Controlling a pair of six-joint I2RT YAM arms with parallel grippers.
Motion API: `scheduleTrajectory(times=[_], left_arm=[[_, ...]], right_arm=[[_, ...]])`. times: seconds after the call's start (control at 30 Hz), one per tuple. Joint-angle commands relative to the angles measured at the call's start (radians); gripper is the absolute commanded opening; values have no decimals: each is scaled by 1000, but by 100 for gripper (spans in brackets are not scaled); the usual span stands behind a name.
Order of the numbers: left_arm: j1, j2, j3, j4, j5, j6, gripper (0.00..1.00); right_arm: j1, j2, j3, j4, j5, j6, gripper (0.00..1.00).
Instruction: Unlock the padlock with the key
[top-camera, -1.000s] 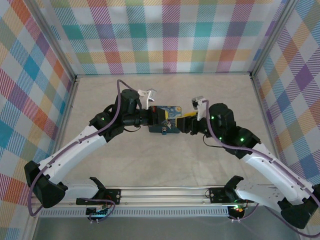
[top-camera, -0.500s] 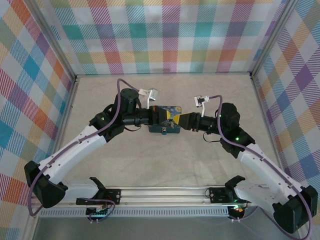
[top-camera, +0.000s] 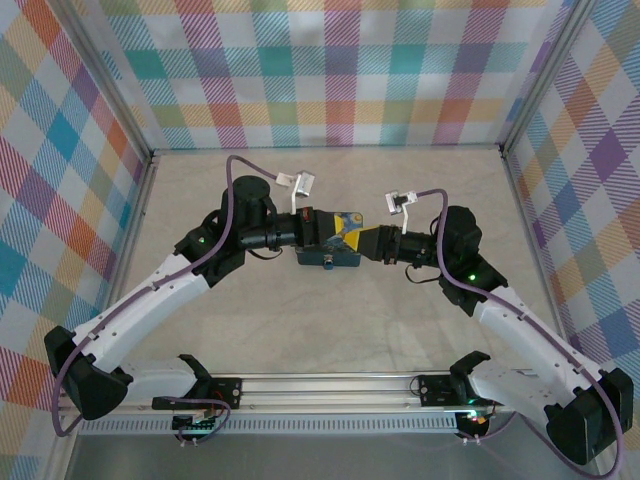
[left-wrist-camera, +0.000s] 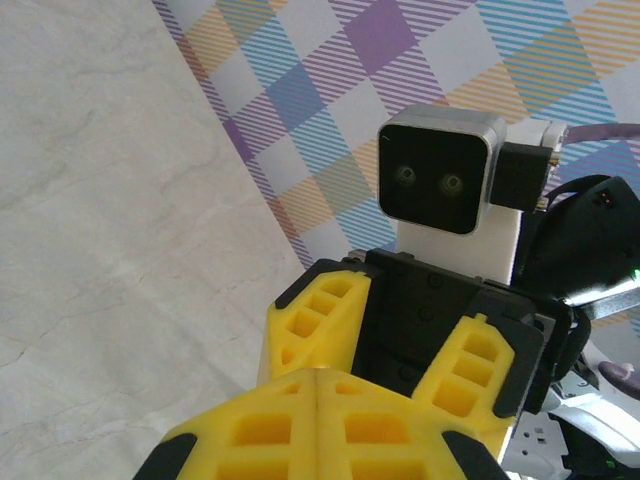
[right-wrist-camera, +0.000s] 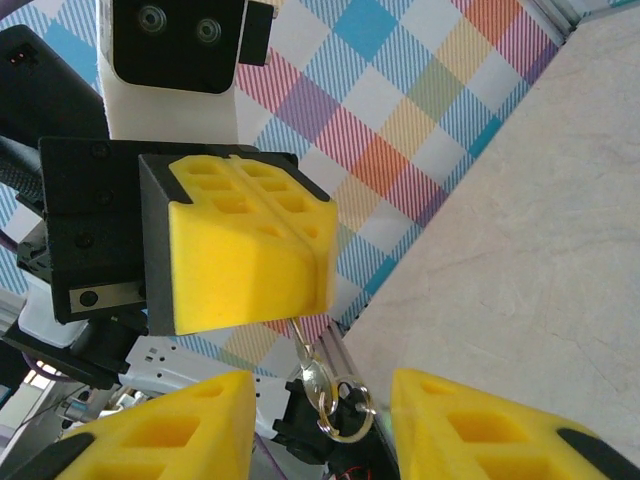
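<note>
Two grippers face off over the dark blue tin (top-camera: 330, 257): left gripper (right-wrist-camera: 318, 262) pressed together, pinching the key (right-wrist-camera: 316, 382) so it dangles above the tin, right gripper (right-wrist-camera: 320, 400) spread at the tin's right side, likely to re-grip it.

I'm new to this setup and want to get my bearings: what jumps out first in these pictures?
Two arms meet nose to nose mid-table over a dark blue swirl-printed tin. In the right wrist view, the left gripper is pinched shut with a small silvery key and its ring dangling beneath it, while the right gripper stands open just below. Bright plaid walls surround the pale table.
</note>
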Motion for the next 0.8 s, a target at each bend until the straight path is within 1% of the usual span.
scheduleTrajectory(times=[0.0, 0.1, 0.17, 0.4, 0.53, 0.63, 0.67, 0.7, 0.73, 0.77], left_arm=[[-19, -19, -15, 54, 31, -14, 0], [-21, -22, -15, 53, 36, -12, 0], [-22, -23, -14, 50, 35, -11, 0], [-22, -26, -14, 55, 28, -10, 0], [-22, -25, -13, 56, 16, -12, 0], [-21, -28, -11, 46, -11, -12, 0], [-22, -29, -8, 35, -28, -12, 3], [-22, -34, -6, 20, -55, -12, 19], [-20, -41, -4, 3, -83, -12, 33], [-19, -46, -1, -12, -108, -12, 41]], right_arm=[[-3, -6, -6, 48, -23, 2, 38], [-3, -6, -3, 52, -25, 0, 36], [-3, -5, -1, 55, -25, 3, 32], [-3, -6, -2, 58, -39, -1, 10], [-4, -13, 1, 48, -45, -18, 0], [-3, -20, 13, 7, -33, -48, 0], [-3, -25, 22, -18, -24, -67, 0], [-3, -29, 33, -55, -10, -94, 0], [-3, -34, 48, -104, 10, -127, 0], [-3, -39, 64, -154, 31, -166, 0]])
